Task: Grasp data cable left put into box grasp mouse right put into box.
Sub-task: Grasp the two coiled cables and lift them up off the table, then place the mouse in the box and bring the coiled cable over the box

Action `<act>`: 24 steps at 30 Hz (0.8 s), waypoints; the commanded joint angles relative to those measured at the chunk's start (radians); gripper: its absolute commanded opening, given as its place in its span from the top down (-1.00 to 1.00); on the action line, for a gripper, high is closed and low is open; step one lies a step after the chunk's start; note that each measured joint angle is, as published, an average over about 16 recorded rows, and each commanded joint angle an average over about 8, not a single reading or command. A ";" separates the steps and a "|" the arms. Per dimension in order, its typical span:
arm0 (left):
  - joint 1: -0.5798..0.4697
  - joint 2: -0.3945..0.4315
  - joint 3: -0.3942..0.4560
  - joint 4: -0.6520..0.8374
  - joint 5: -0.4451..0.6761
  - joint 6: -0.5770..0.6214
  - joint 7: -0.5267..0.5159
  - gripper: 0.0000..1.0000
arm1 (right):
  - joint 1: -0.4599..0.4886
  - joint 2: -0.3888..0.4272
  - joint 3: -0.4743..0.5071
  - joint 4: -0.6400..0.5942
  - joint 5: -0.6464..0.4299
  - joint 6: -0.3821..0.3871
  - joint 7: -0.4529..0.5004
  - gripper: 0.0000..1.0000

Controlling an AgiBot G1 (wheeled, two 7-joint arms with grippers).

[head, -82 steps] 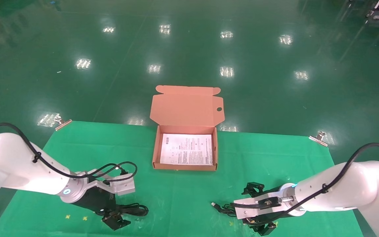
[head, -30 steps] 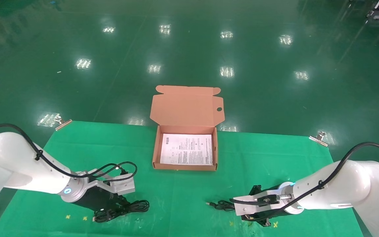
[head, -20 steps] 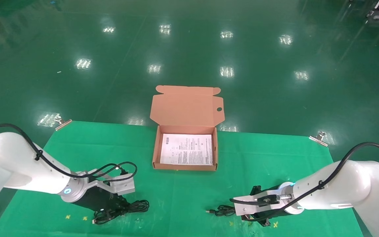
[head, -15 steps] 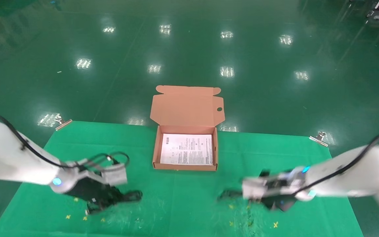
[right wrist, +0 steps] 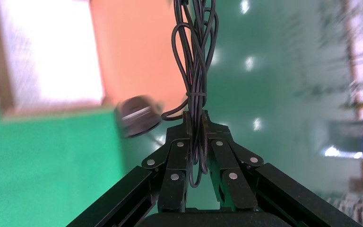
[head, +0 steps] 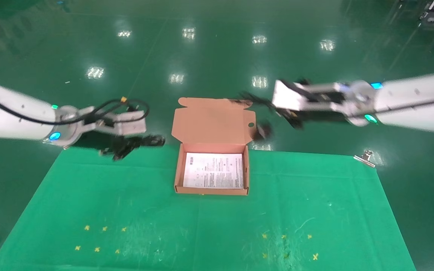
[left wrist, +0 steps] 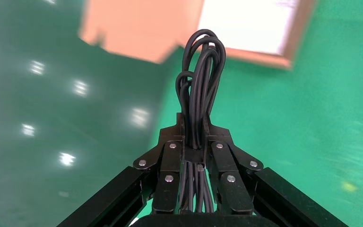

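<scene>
A: Both arms were low over the near part of the green cloth (head: 202,226) a moment ago; now they are raised, one on each side of the box (head: 178,171), and the cloth in front lies bare.

B: What does each hold?

A: The left gripper (left wrist: 194,151) has its jaws pinched tight on the data cable (left wrist: 201,94), mid-bundle, loops sticking out past the fingertips. It hangs left of the box, above the cloth's far edge. The right gripper (right wrist: 196,142) is clamped on the mouse's bundled cord (right wrist: 194,56), and the mouse (right wrist: 139,116) dangles below, just right of the open lid (head: 213,120).

B: How will they handle?

A: I'd judge the cable light and floppy, so gripping the whole bundle at its middle is sensible; loose loops could catch the box wall. The mouse is heavier than its cord and will likely swing. Holding the body would be steadier, but the smooth shell may slip.
</scene>
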 commanded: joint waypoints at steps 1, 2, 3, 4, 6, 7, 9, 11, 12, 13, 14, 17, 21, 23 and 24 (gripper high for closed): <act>-0.009 -0.003 0.002 -0.064 0.030 -0.020 -0.039 1.00 | 0.028 -0.031 0.013 -0.006 0.019 0.019 -0.004 1.00; -0.014 0.001 0.002 -0.077 0.043 -0.032 -0.051 1.00 | 0.041 -0.050 0.017 -0.020 0.028 0.031 -0.013 1.00; -0.019 0.006 0.001 -0.087 0.054 -0.044 -0.062 1.00 | 0.054 -0.070 0.022 -0.037 0.037 0.042 -0.022 1.00; -0.024 0.010 0.001 -0.094 0.064 -0.055 -0.071 1.00 | 0.067 -0.089 0.026 -0.055 0.046 0.054 -0.033 1.00; -0.033 0.020 -0.001 -0.102 0.082 -0.076 -0.085 1.00 | 0.091 -0.125 0.033 -0.094 0.061 0.078 -0.059 1.00; -0.037 0.025 -0.002 -0.105 0.088 -0.085 -0.090 1.00 | 0.102 -0.142 0.036 -0.114 0.068 0.088 -0.072 1.00; -0.046 0.032 -0.005 -0.108 0.101 -0.102 -0.100 1.00 | 0.123 -0.173 0.041 -0.154 0.082 0.106 -0.102 1.00; -0.054 0.037 -0.007 -0.111 0.112 -0.113 -0.111 1.00 | 0.141 -0.197 0.045 -0.190 0.097 0.118 -0.134 1.00; -0.057 0.039 -0.008 -0.111 0.117 -0.116 -0.116 1.00 | 0.148 -0.206 0.047 -0.205 0.104 0.122 -0.150 1.00; -0.060 0.040 -0.009 -0.112 0.119 -0.118 -0.120 1.00 | 0.153 -0.213 0.048 -0.217 0.109 0.124 -0.161 1.00; -0.063 0.041 -0.009 -0.113 0.122 -0.119 -0.125 1.00 | 0.158 -0.218 0.049 -0.227 0.115 0.126 -0.173 1.00; -0.072 0.042 -0.010 -0.119 0.132 -0.120 -0.138 1.00 | 0.170 -0.229 0.054 -0.251 0.135 0.131 -0.204 1.00; -0.075 0.039 -0.009 -0.125 0.138 -0.119 -0.148 1.00 | 0.172 -0.234 0.051 -0.258 0.151 0.140 -0.224 1.00; -0.073 0.035 -0.008 -0.126 0.140 -0.115 -0.152 1.00 | 0.167 -0.236 0.045 -0.256 0.154 0.148 -0.230 1.00; -0.072 0.032 -0.007 -0.127 0.141 -0.111 -0.154 1.00 | 0.164 -0.237 0.040 -0.254 0.155 0.152 -0.232 1.00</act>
